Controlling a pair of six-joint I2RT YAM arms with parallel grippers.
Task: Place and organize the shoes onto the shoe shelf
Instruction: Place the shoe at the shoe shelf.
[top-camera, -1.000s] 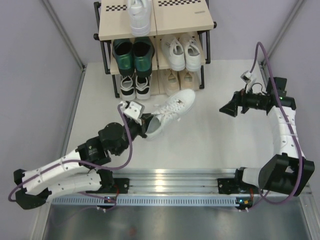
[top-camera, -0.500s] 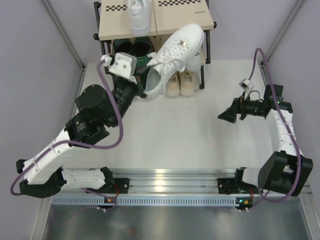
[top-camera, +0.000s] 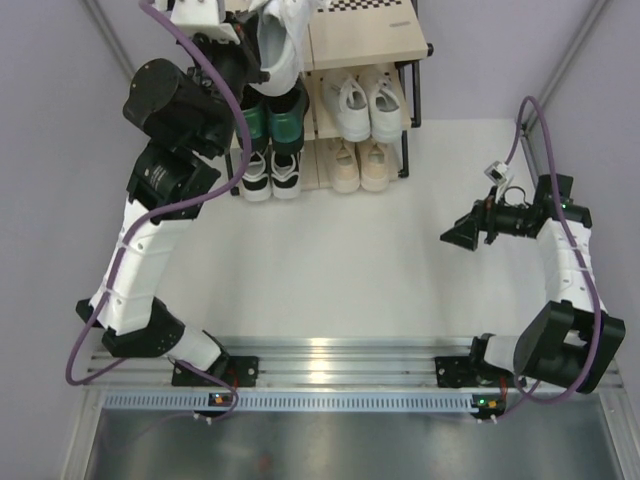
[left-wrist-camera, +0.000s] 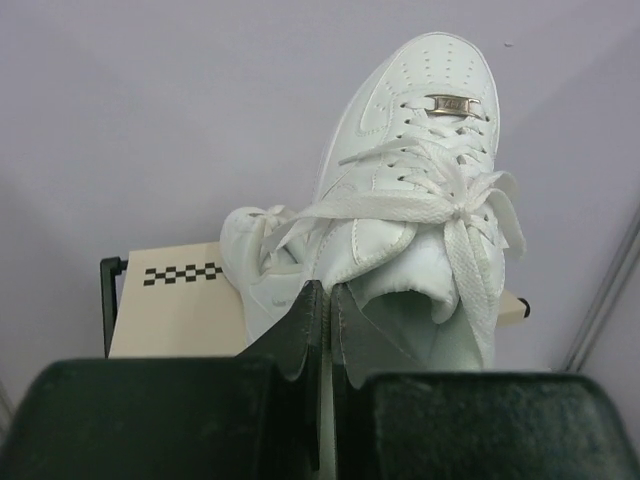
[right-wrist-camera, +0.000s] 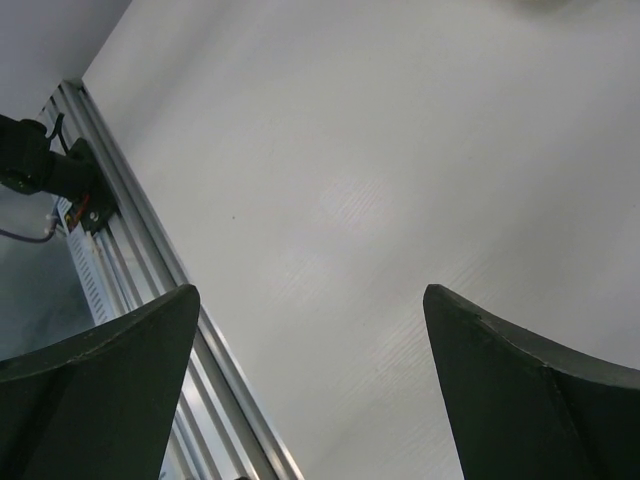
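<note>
My left gripper (left-wrist-camera: 328, 295) is shut on the collar of a white sneaker (left-wrist-camera: 420, 190), held high over the left end of the shoe shelf (top-camera: 360, 45). A second white sneaker (left-wrist-camera: 258, 262) stands on the top board just left of the held one. On the middle tier are glossy green heeled shoes (top-camera: 266, 114) and a white pair (top-camera: 360, 104). On the bottom tier are black-and-white sneakers (top-camera: 270, 176) and a beige pair (top-camera: 360, 165). My right gripper (top-camera: 460, 234) hangs open and empty over the floor at the right, far from the shelf.
The metal rail (top-camera: 330, 360) carrying both arm bases runs along the near edge. Grey walls with slanted posts (top-camera: 125, 70) close in both sides. In the right wrist view there is mostly bare white floor (right-wrist-camera: 380, 180) and the rail (right-wrist-camera: 130, 250).
My left arm has lifted the white sneaker from the floor in front of the shelf up to the shelf's top left. The right gripper stayed roughly in place, open.
</note>
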